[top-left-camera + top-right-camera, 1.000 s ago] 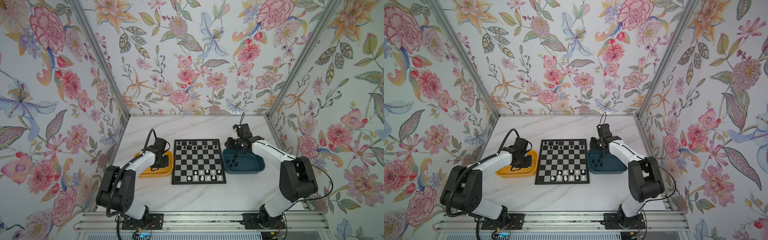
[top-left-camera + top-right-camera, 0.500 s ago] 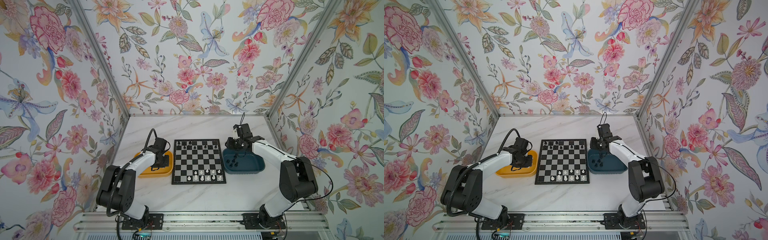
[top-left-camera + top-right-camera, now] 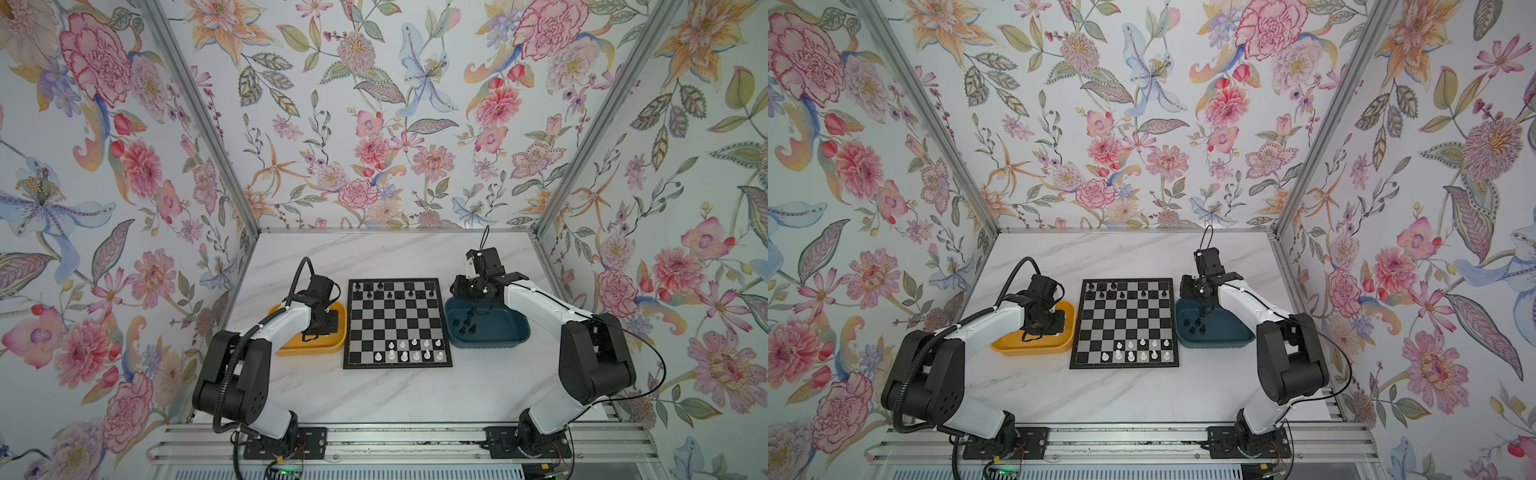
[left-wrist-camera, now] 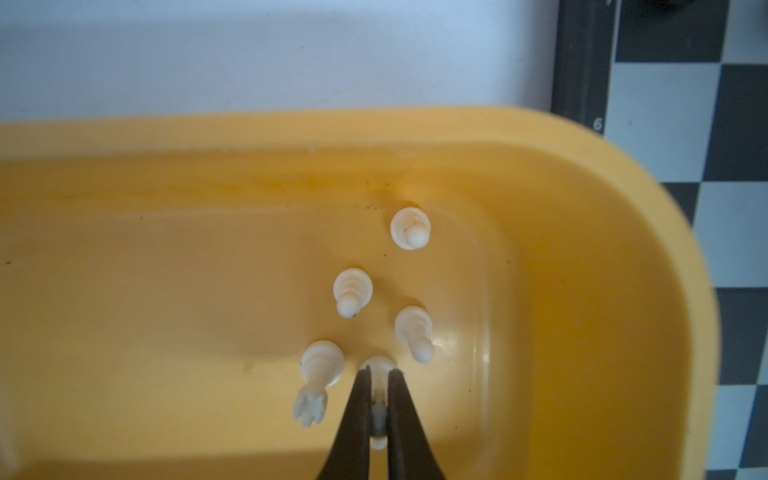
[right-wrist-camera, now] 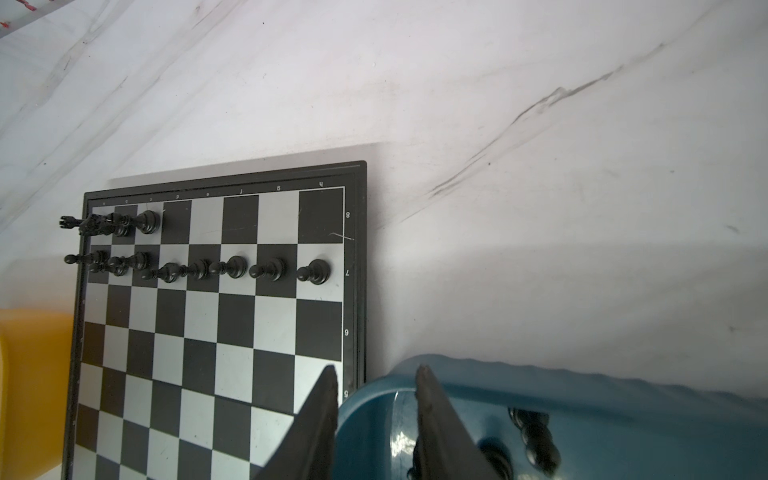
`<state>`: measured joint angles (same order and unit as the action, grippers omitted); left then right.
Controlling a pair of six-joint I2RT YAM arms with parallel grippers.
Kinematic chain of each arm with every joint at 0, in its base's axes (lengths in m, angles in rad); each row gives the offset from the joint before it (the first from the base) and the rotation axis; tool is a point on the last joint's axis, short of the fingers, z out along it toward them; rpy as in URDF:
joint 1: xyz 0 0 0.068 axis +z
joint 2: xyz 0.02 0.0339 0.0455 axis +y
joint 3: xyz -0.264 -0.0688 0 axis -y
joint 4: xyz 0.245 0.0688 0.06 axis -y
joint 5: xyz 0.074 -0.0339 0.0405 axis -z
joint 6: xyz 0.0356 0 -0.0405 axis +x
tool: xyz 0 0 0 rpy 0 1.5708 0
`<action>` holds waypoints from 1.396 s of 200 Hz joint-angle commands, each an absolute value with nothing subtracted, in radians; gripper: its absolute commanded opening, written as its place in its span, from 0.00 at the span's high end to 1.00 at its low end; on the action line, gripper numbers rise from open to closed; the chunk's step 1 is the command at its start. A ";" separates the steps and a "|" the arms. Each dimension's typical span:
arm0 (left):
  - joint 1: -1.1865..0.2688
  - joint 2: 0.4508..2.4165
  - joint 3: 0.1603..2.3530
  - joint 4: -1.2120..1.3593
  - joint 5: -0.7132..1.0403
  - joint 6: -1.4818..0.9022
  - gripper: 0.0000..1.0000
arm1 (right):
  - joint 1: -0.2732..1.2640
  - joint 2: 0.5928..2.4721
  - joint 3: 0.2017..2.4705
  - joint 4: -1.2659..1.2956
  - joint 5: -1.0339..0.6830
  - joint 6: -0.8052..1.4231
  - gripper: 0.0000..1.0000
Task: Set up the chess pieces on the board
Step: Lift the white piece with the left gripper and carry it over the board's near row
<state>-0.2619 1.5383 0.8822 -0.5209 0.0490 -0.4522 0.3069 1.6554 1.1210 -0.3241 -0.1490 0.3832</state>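
Observation:
The board (image 3: pixel 397 322) lies mid-table in both top views, with black chess pieces (image 3: pixel 388 291) on its far rows and white ones (image 3: pixel 409 350) on its near rows. My left gripper (image 4: pixel 379 374) is down inside the yellow tray (image 4: pixel 623 208), shut on a small white piece (image 4: pixel 376 362) standing on the tray floor. Several more white pieces (image 4: pixel 352 291) stand close around it. My right gripper (image 5: pixel 376 370) hangs open over the dark blue tray (image 5: pixel 623 395), at the corner nearest the board, with nothing between its fingers. Black pieces (image 5: pixel 536 436) lie in that tray.
The yellow tray (image 3: pixel 291 349) touches the board's left edge and the blue tray (image 3: pixel 498 336) its right edge. A crown-topped white piece (image 4: pixel 320 370) stands right beside my left fingers. Floral walls close in the marble table (image 3: pixel 374 257) on three sides.
My left gripper has closed onto the white piece in the yellow tray. Neither arm has visibly moved, and the right gripper is unchanged.

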 commanded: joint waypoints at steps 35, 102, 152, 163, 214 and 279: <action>-0.274 1.458 0.969 -0.605 0.051 -0.433 1.00 | 0.303 1.637 1.095 -0.321 -0.144 0.399 0.66; -0.329 1.415 1.110 -0.746 0.005 -0.414 1.00 | 0.302 1.624 1.082 -0.306 -0.152 0.394 0.66; -0.394 1.385 1.171 -0.815 -0.018 -0.430 1.00 | 0.296 1.597 1.049 -0.285 -0.157 0.395 0.67; -0.417 1.381 1.176 -0.819 -0.021 -0.440 1.00 | 0.296 1.592 1.042 -0.278 -0.159 0.394 0.67; -0.545 1.377 1.145 -0.781 -0.002 -0.502 1.00 | 0.295 1.566 1.019 -0.259 -0.174 0.388 0.67; -0.673 1.412 1.037 -0.679 0.038 -0.555 1.00 | 0.308 1.552 1.002 -0.247 -0.183 0.392 0.67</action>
